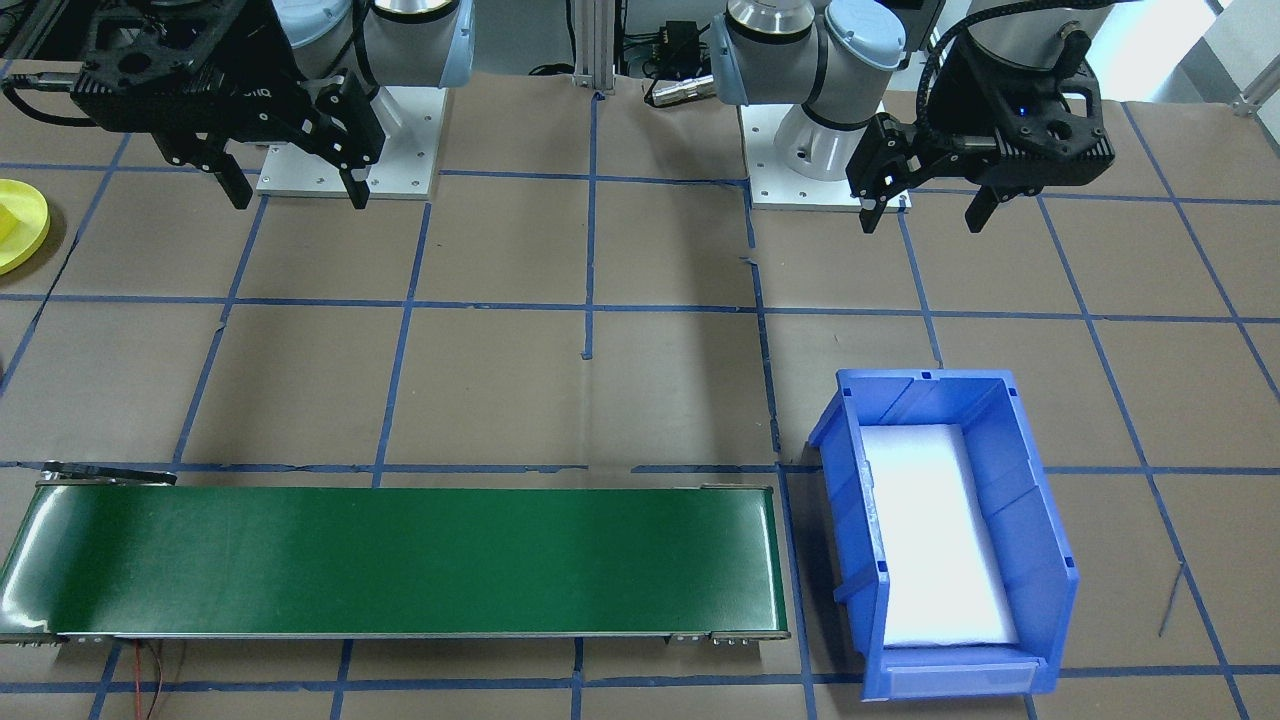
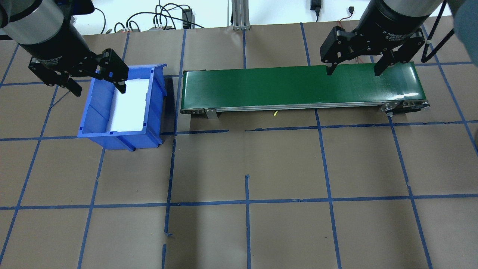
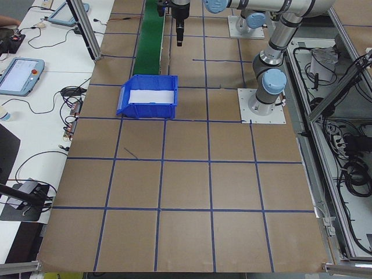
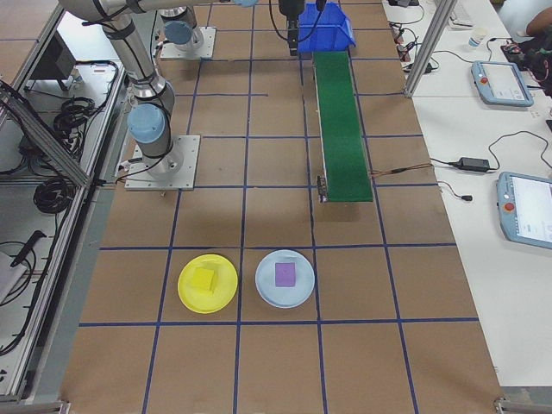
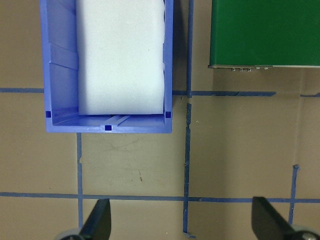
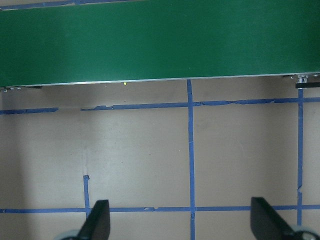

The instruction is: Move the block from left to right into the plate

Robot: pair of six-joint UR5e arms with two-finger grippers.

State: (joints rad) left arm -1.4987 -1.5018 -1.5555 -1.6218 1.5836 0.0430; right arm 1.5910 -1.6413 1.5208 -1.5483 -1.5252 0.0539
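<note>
Brown paper with a blue tape grid covers your tabletop; from the front camera you see the left tool and the right tool both raised near their bases, fingers spread wide, holding nothing; the yellow plate shows only partly at the picture's left edge; a green belt lies beside a blue bin with a white pad inside.

Overhead, your left tool hangs short of the bin, your right tool short of the belt, both gaping and empty.

From the right-side camera, the plate carries a yellow block; next to it a pale blue plate carries a purple block; both sit well apart from the arms.

Each wrist camera shows its fingertips far apart over bare paper.
</note>
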